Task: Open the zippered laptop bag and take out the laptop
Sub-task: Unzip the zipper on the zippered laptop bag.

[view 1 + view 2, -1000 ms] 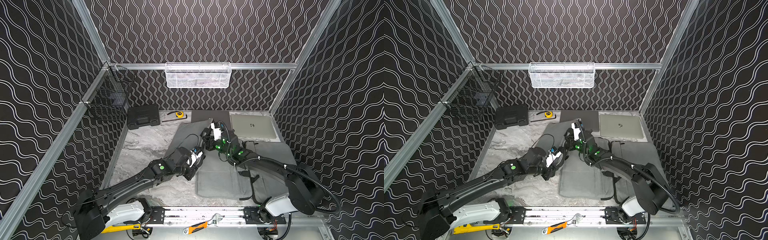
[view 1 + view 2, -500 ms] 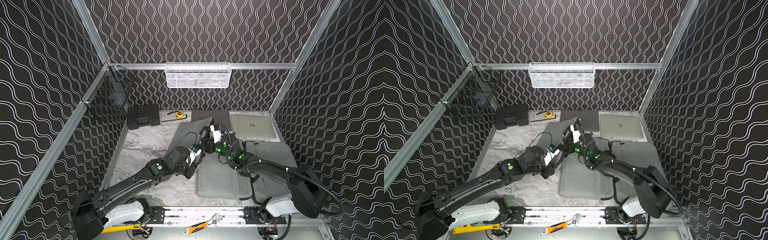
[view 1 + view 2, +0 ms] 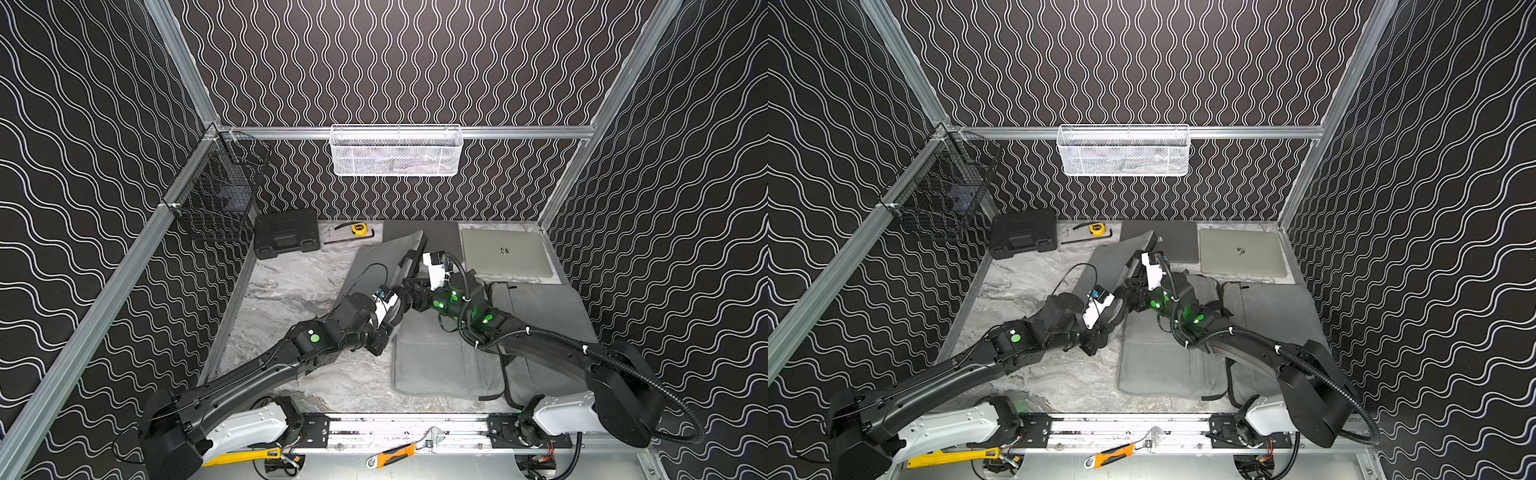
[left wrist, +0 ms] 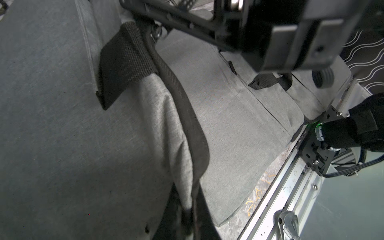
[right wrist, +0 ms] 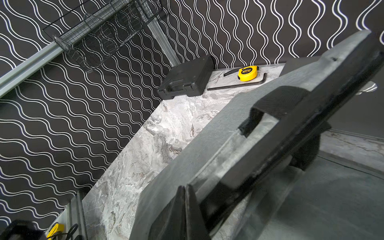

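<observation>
The grey laptop bag is held tilted up on the marble table, still being unzipped. My left gripper is shut on the bag's black-edged rim. My right gripper is shut on the zipper pull at the bag's black edge, beside the black handle. The silver laptop lies flat on the table at the back right, outside the bag.
A dark flat slab lies beside the laptop. A black case, a yellow tape measure and a hex key sit at the back left. Wire baskets hang on the walls. A wrench lies on the front rail.
The bag has risen slightly. Both grippers have risen a little with it.
</observation>
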Tool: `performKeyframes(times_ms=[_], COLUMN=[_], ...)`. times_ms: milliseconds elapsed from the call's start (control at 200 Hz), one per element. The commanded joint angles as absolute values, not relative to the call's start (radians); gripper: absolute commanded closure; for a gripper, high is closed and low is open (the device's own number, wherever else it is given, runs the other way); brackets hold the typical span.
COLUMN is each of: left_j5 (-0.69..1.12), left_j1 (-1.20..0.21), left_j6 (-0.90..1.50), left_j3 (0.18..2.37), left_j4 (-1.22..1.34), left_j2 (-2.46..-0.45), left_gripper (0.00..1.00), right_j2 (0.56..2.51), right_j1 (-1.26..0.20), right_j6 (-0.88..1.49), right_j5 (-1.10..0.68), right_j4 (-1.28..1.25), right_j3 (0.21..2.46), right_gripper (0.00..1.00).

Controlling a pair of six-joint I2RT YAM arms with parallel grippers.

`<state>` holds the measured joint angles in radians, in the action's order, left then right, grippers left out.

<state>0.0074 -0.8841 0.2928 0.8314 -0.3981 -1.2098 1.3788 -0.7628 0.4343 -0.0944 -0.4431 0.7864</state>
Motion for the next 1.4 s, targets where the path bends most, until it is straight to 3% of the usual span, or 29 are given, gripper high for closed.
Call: performKeyframes(times_ms=[0,831,1391], left_j5=[-0.052,-0.141,-0.041], left_j1=[-0.883,-0.880,-0.831], left_j6=[0.328,0.347,0.411], left_j3=[0.834,0.874,0.865], left_j4=[-0.291,-0.316,-0.277], left_j2=[-1.216,-1.243,-1.259], left_gripper=[1.00,1.00,1.00], right_j2=[1.375,1.335,1.287], right_j1=[-0.777,-0.818,-0.864], right_j6=[0.448,0.441,0.449], right_j5=[-0.148,-0.079,-0.060], right_j4=[-0.527,-0.433,-0.442], right_j3=[0.802,0.806,0.777], right_gripper=[1.00,1.00,1.00])
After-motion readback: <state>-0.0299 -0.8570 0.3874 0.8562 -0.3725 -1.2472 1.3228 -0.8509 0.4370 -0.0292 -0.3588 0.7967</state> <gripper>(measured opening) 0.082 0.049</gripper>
